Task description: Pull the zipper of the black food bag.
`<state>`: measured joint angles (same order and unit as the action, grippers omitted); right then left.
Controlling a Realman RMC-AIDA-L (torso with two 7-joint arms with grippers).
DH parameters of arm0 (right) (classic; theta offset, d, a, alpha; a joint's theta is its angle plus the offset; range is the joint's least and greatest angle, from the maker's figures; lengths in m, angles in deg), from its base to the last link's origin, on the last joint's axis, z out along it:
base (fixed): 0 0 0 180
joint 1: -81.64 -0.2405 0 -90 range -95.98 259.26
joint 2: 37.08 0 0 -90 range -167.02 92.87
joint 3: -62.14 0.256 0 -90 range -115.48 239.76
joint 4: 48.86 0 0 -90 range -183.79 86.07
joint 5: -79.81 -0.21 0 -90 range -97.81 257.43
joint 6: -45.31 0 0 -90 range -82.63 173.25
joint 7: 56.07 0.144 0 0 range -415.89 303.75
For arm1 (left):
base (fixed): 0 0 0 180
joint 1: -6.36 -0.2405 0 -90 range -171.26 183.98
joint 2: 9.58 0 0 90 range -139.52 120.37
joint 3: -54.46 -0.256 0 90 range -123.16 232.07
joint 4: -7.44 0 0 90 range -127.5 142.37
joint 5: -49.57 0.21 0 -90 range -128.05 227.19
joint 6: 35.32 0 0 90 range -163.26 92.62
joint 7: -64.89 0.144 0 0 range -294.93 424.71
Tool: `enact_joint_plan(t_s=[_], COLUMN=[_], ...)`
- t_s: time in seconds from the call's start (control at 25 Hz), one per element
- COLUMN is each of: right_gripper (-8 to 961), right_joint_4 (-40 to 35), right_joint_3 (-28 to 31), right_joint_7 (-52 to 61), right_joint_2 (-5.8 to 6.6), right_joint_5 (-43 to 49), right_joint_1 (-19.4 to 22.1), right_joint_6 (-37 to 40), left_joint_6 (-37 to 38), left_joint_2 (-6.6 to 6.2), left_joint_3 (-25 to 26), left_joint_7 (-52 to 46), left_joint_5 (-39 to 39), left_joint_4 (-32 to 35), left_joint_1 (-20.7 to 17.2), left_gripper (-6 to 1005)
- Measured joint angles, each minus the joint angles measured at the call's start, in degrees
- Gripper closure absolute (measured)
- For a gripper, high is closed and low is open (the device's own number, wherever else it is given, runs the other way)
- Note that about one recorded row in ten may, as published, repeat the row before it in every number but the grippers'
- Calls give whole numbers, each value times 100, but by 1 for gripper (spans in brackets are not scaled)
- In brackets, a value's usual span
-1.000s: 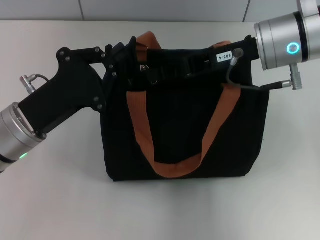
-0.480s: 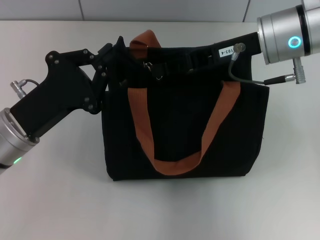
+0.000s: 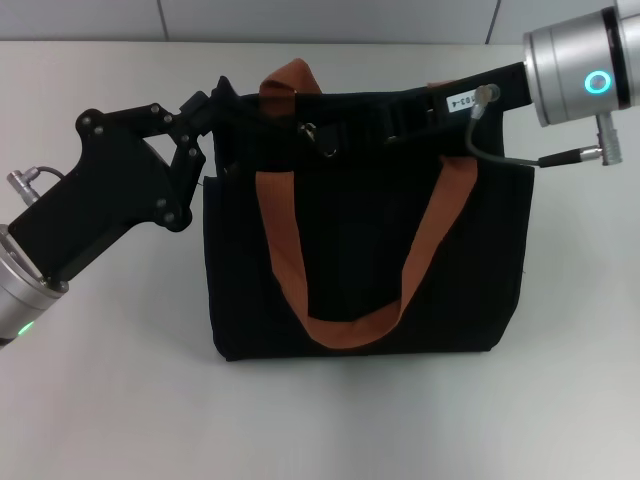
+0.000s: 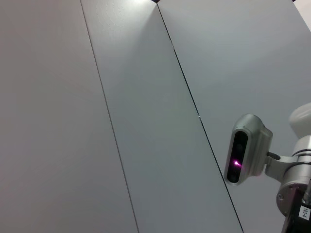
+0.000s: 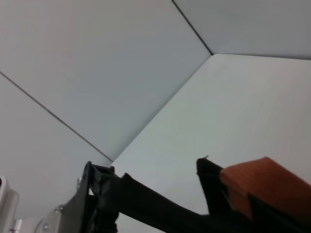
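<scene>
The black food bag [image 3: 365, 250] stands upright near the middle of the pale tabletop [image 3: 110, 400], a boxy tote of dull woven fabric with straight sides and a flat base. Bare tabletop lies between its base and the near edge, and wide open room runs to either side. An orange-brown webbing handle [image 3: 350, 330] hangs in a loop down the front panel, smooth and flat; a second handle [image 3: 290, 75] arches above the top rim at the far side, and its orange end [image 5: 265, 187] shows close in the right wrist view.

Along the bag's top edge runs the dark zip line, and on it sits the zipper [image 3: 317, 135], a small shiny metal pull, left of the top's middle, between the two arms.

The left claw [image 3: 213, 100] reaches in from the tabletop's left side, its black angular housing matte and studded with screws, its tips meeting the bag's upper left corner; whether they are spread or pinched cannot be told. The right claw [image 3: 400, 118] comes from the right along the top rim, its black body lying over the zip line with a white label [image 3: 456, 101] on it and a grey cable [image 3: 500, 150] looping beside; its fingers merge with the fabric and cannot be told apart.

Beyond the tabletop's far edge stands a grey panelled wall [image 3: 320, 20].
</scene>
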<state>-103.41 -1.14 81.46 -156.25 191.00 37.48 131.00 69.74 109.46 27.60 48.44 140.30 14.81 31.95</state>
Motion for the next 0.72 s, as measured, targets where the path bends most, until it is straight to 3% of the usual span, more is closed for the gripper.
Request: enact_joint_plan(t_s=[0.72], right_gripper=[952], right_joint_4=[-800], right_joint_3=[1], right_joint_7=[514], right_joint_2=[-9], right_joint_5=[414], right_joint_1=[418], right_joint_6=[91], left_joint_6=[-5], left_joint_2=[-13], left_joint_3=[70], left_joint_7=[2], left_joint_5=[-2], left_joint_4=[1], left_joint_1=[-39], left_gripper=[893])
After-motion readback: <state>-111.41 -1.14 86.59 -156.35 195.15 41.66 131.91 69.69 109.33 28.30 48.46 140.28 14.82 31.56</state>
